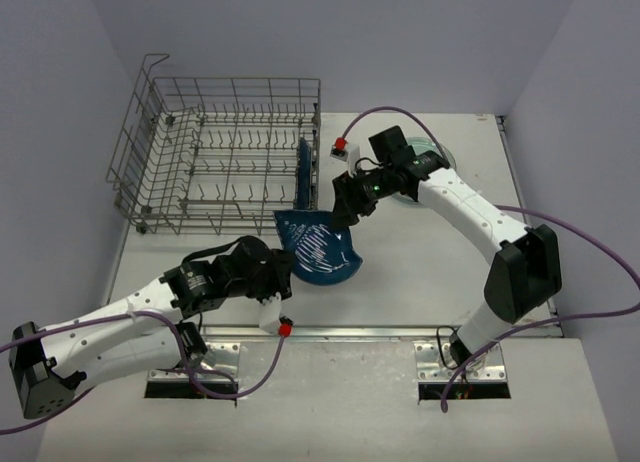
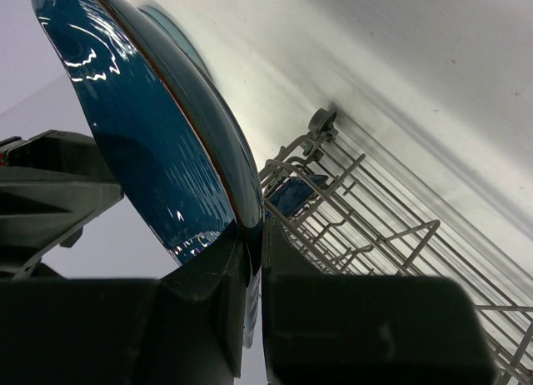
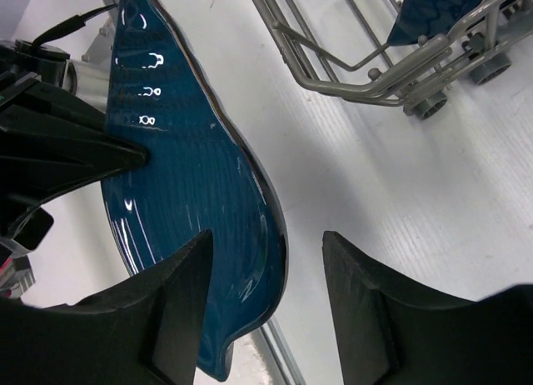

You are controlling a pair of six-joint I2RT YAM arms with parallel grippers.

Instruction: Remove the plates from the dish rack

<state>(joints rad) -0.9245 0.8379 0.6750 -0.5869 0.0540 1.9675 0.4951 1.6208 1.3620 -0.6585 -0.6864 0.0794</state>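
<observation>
Right now the left gripper (image 1: 283,272) has its fingers pinching the rim of a glossy, dark teal, ceramic scalloped plate (image 1: 320,247). The scalloped plate is outside the large grey metal wire dish rack (image 1: 230,82), just beside its near right corner, over the white counter (image 1: 420,272). The left wrist view shows the two dark fingers (image 2: 208,302) pressed together on the plate's (image 2: 158,127) edge, with the plate standing up on edge from them and the rack's (image 2: 358,227) wire side close behind.

The right gripper (image 1: 345,214) sits at the plate's far edge. Its fingers (image 3: 158,318) are spread wide in the right wrist view, and the plate's (image 3: 183,177) wavy rim lies in the gap between them, nearer the left-hand one, with clear space on the other side. Whether the plate's lower edge touches the counter cannot be told.

One dark blue plate (image 1: 304,170) stands upright between the tines at the rack's right end, also seen through the wires (image 3: 350,68) from the right wrist (image 3: 433,6).
</observation>
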